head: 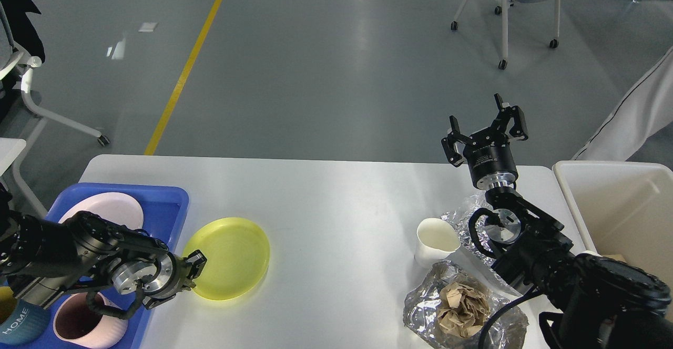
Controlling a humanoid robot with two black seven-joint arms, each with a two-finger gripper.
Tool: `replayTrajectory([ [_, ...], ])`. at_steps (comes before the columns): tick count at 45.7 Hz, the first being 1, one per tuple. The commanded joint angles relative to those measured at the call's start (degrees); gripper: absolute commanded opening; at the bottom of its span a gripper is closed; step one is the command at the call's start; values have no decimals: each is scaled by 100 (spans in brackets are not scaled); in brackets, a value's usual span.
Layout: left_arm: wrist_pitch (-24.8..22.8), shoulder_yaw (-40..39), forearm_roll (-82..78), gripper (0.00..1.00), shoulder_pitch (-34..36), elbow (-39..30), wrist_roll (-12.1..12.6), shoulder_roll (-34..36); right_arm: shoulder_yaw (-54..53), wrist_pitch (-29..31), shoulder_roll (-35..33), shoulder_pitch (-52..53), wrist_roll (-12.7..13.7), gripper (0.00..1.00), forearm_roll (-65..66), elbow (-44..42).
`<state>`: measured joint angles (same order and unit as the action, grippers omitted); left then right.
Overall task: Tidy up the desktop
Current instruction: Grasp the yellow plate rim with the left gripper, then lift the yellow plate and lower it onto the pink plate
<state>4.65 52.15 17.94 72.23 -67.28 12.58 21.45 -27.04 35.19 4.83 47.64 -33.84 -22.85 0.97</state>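
The white desktop [336, 207] carries a flat yellow plate [231, 258] at its left, just right of the blue tray [165, 207]. My left gripper [188, 274] sits at the plate's left rim; its fingers are too dark and close to tell whether they pinch the rim. A white paper cup [436, 241], a crumpled foil sheet [460, 215] and a foil wrap holding brown paper [462, 307] lie at the right. My right gripper [485, 124] is raised over the far edge, open and empty.
The tray holds a pink plate [102, 209], a pink mug [79, 325] and a blue mug [16, 324]. A cream bin [620, 207] stands off the desktop's right end. A person in white [631, 117] stands behind it. A chair [518, 2] is far back.
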Motion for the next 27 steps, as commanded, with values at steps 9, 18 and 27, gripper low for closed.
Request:
replayTrajectory([
  [9,-315,-214,-36,0,405,-136,517,114,-3,5,0,-1,0,100,0,0],
  [18,-1378,-205,-45,0,1292,-162,1124,693,-3,5,0,-9,0,100,0,0],
  [27,-2809,-231,-465,0,2364,-154,1475,1238,6,-3,-9,-1,0,100,0,0],
])
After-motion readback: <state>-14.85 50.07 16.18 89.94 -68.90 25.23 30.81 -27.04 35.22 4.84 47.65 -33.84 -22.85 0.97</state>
